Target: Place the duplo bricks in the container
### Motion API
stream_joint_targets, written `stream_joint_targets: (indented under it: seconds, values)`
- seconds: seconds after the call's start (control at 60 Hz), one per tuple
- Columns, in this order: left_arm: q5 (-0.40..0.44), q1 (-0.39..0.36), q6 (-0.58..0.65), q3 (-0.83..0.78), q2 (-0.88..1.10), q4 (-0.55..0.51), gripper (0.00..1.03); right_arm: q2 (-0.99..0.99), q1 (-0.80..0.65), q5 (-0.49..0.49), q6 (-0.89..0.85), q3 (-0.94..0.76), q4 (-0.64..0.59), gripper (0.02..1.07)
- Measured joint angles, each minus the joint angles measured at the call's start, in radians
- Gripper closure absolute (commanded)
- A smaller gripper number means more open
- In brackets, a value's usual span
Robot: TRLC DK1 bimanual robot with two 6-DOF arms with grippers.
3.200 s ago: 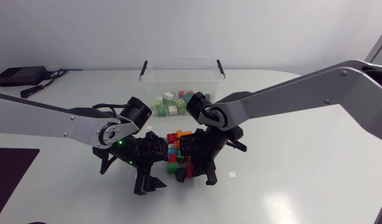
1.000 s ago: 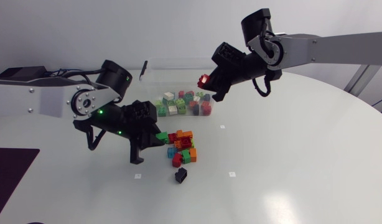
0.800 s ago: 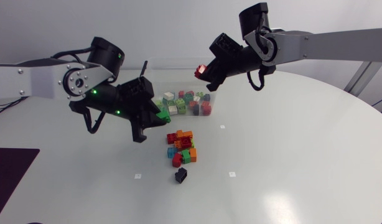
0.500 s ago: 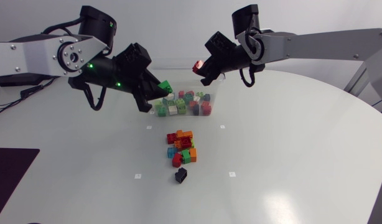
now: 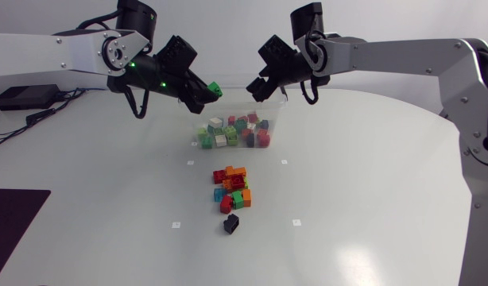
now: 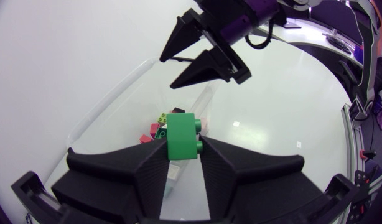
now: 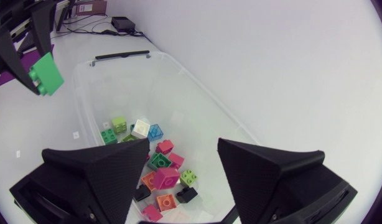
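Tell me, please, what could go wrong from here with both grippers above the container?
First, the green brick in the left gripper hangs near the container rim; released here, it might strike the rim and fall outside. Second, the open right gripper hovers close by over the container, so the two could collide.

Both hands crowd the air over the container [image 5: 232, 86] at the table's [image 5: 371, 199] rear-middle. The left hand [image 5: 207, 93], clamped on a green brick [image 5: 214, 88], is over its left rim. The right hand [image 5: 258, 89], fingers spread, is over its right end. Only a narrow gap between them. Bricks [image 5: 232, 131] partly cover the container floor. In front of it lie a loose brick pile [image 5: 232, 187] and a black brick [image 5: 231, 225] nearer the front edge. The table's right half is open. A black box [image 5: 25, 97] sits at the rear left corner.
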Motion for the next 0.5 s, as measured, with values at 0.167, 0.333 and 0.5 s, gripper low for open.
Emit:
stream_joint_targets:
  seconds: [0.167,0.333,0.5]
  values:
    - [0.000,0.000,-0.023,0.079,0.063,0.007,0.72,-0.096,-0.008,0.003,0.000,-0.163,0.058,0.08]
    - [0.000,0.000,-0.043,0.161,0.120,0.007,0.72,-0.222,-0.008,-0.001,0.000,-0.323,0.105,0.08]
    - [-0.004,0.000,-0.057,0.219,0.174,0.007,0.72,-0.347,-0.008,-0.017,-0.006,-0.485,0.132,0.08]
